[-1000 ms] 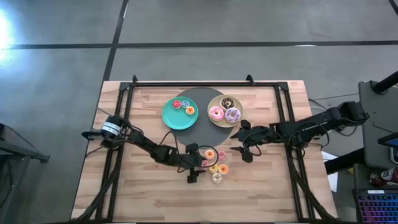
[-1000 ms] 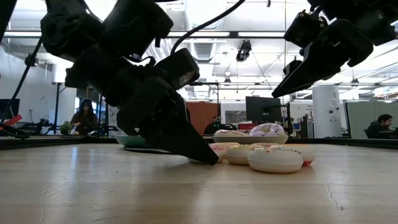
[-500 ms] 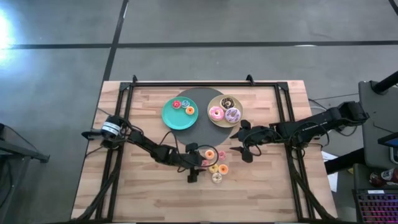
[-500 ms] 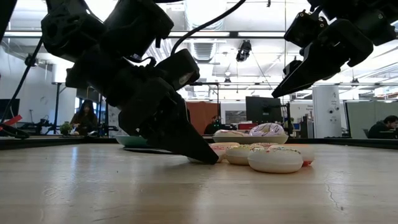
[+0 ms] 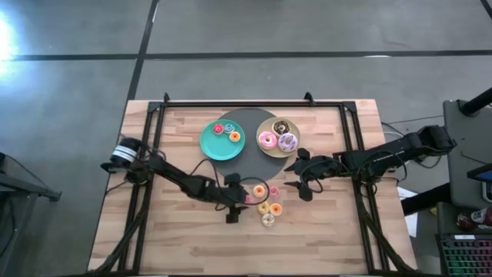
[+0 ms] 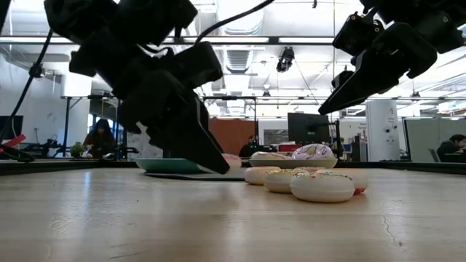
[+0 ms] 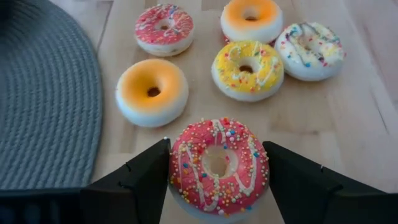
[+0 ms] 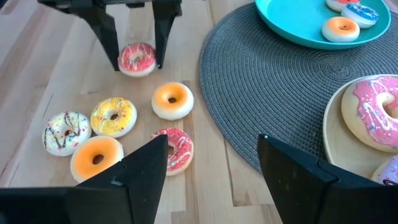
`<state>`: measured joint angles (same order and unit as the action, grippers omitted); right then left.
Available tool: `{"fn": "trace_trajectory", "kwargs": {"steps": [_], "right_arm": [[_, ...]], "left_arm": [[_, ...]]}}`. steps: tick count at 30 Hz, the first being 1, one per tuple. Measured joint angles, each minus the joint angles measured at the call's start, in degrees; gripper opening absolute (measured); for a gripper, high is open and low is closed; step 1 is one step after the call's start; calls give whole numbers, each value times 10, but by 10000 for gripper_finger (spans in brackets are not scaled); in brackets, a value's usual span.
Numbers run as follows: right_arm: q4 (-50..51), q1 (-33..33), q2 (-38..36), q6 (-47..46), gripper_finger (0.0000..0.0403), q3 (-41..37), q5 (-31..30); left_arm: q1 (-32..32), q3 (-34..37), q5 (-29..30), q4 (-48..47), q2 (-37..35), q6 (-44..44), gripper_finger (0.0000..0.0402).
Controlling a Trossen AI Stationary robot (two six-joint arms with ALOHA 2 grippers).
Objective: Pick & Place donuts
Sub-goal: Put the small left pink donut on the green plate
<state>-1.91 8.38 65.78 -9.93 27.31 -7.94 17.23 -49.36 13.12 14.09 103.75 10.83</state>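
Your pink sprinkled donut (image 7: 218,163) sits between the left gripper (image 7: 217,180) fingers, which press on both its sides, and in the low view it hangs clear of the wooden table (image 5: 323,231). Just beyond it five small donuts lie loose on the wood: two orange (image 7: 152,91), one yellow (image 7: 247,68), one white (image 7: 308,49), one red-pink (image 7: 164,28). Beside them lies the grey mat (image 8: 280,87) bearing the teal plate (image 8: 298,25) and beige plate (image 5: 270,148). Your right gripper (image 5: 300,185) hovers nearby, fingers spread and empty.
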Motion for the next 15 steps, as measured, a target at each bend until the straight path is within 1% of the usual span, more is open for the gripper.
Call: {"fn": "trace_trajectory", "kwargs": {"steps": [3, 6, 11, 15], "right_arm": [[0, 0, 0, 0, 237, 0, 0], [0, 0, 0, 0, 237, 0, 0], [0, 0, 0, 1, 237, 0, 3], [0, 0, 0, 3, 237, 0, 3]], "left_arm": [[-1, 0, 22, -26, -24, -10, 225], [-5, 0, 49, -75, -52, -20, 225], [-20, 0, 106, -184, -112, -32, 225], [-45, 0, 153, -271, -164, -36, 225]]}}
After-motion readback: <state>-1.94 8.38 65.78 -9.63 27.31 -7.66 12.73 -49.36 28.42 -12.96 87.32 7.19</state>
